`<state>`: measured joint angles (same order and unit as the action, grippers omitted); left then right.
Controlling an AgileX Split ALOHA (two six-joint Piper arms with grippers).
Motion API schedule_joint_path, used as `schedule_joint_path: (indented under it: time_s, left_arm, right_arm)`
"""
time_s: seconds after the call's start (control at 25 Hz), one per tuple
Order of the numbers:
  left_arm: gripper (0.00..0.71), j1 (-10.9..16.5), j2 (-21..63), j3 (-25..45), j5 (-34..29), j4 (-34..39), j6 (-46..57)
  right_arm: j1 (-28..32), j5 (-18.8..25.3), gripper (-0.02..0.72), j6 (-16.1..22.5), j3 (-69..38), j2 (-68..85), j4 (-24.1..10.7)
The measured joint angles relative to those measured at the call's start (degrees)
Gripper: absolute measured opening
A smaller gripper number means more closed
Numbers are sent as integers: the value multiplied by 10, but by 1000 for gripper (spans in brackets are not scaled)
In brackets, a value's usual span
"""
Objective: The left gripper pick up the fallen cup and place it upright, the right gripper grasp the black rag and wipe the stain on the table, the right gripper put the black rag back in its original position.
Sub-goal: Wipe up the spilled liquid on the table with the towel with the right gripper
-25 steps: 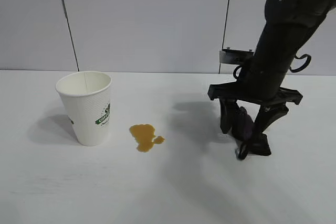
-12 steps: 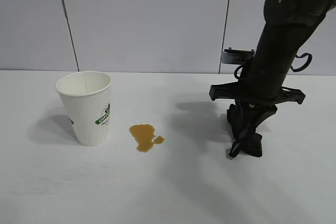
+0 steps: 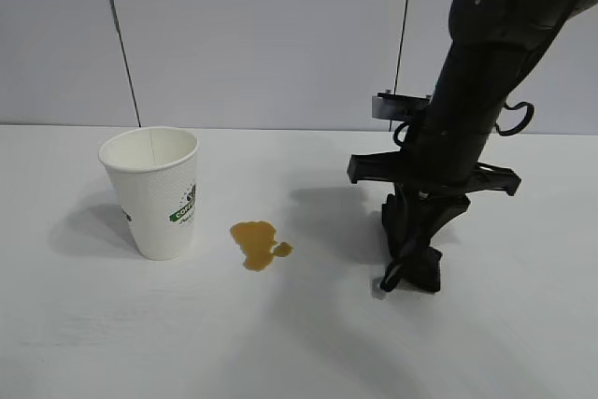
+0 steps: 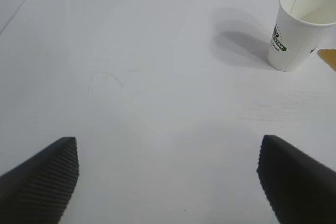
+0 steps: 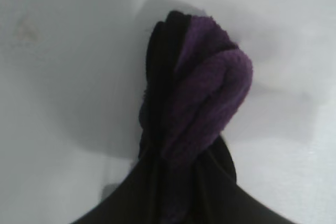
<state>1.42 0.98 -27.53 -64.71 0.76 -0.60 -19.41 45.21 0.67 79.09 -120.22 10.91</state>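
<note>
Amber-brown and still wet-looking, the stain [image 3: 260, 244] lies unwiped at lower centre-left of the exterior view, an irregular blotch with a small lobe toward the right. Just to its left the cup [image 3: 155, 191] already stands upright, mouth up, so the first part of the task looks done; it is white paper with a fine dimpled texture, tapering toward its base, with a green and black logo on the side facing the stain.

To the right of the stain and well apart from it, the right claw [image 3: 414, 251] points steeply down at the table [image 3: 299, 343], its two broad tapering fingers clenched on the black rag [image 3: 418, 268]. The rag's lower end touches or nearly touches the table, with a thin black loop hanging on its left. In the right wrist view the black rag [image 5: 195, 103] shows as soft, plush terry bunched into thick folds, black on one side and purple on the other.

My reading is that the grasp is made, while wiping the stain and returning the rag both remain.

The left claw [image 4: 168, 182] hangs released over bare table, its ribbed fingers [image 4: 44, 174] spread wide, with the cup far off at the upper right of its view. The table is matte white and faintly grained.
</note>
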Motion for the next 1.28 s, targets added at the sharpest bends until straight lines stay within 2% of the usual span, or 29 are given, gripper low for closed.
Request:
schedule_joint_path:
  time_s: [0.2, 0.36, 0.48, 0.64, 0.8, 1.12, 1.28]
  left_arm:
    - [663, 0, 0, 0, 0, 0, 0]
    - [663, 0, 0, 0, 0, 0, 0]
    - [663, 0, 0, 0, 0, 0, 0]
    - [663, 0, 0, 0, 0, 0, 0]
    - [663, 0, 0, 0, 0, 0, 0]
    - [663, 0, 0, 0, 0, 0, 0]
    - [663, 0, 0, 0, 0, -17, 0]
  right_arm:
    - [-38, -21, 82, 21, 0, 0, 46]
    - [-60, -62, 82, 24, 0, 0, 92]
    - [-79, -106, 82, 31, 0, 0, 110]
    - [-100, -160, 82, 52, 0, 0, 115]
    - [-114, -200, 82, 58, 0, 0, 122]
    - [-127, -254, 82, 72, 0, -9, 126]
    - [-133, -259, 82, 72, 0, -26, 135]
